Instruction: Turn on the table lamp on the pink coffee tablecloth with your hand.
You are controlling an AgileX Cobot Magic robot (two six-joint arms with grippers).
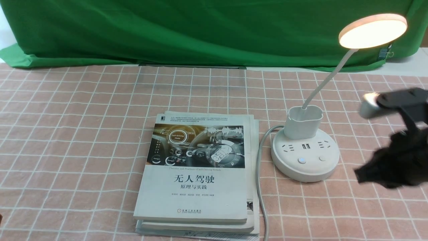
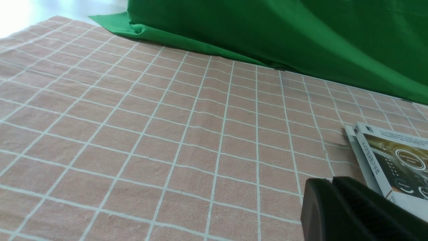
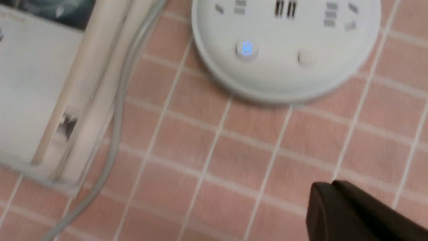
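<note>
The lamp (image 1: pixel 305 157) is seen at the right of centre in the front view, standing upright on the tablecloth (image 1: pixel 83 127). Its round base sits flat, and from the cup-shaped holder the thin neck rises and leans toward the upper right of the frame, ending in the disc head, which glows and is faced downward. On the base, the left button is lit blue and the right one is unlit, as also shown in the right wrist view (image 3: pixel 284 50). A grey cord (image 1: pixel 260 187) runs from the base's left side down to the frame's bottom edge, beside a stack of books (image 1: pixel 197 174) at centre. The right gripper (image 1: pixel 394 167) is shown blurred at the right edge, apart from the base; its jaws cannot be made out. The left gripper (image 2: pixel 351 214) appears only as a dark part in the lower right corner of its wrist view; how its jaws stand cannot be told.
</note>
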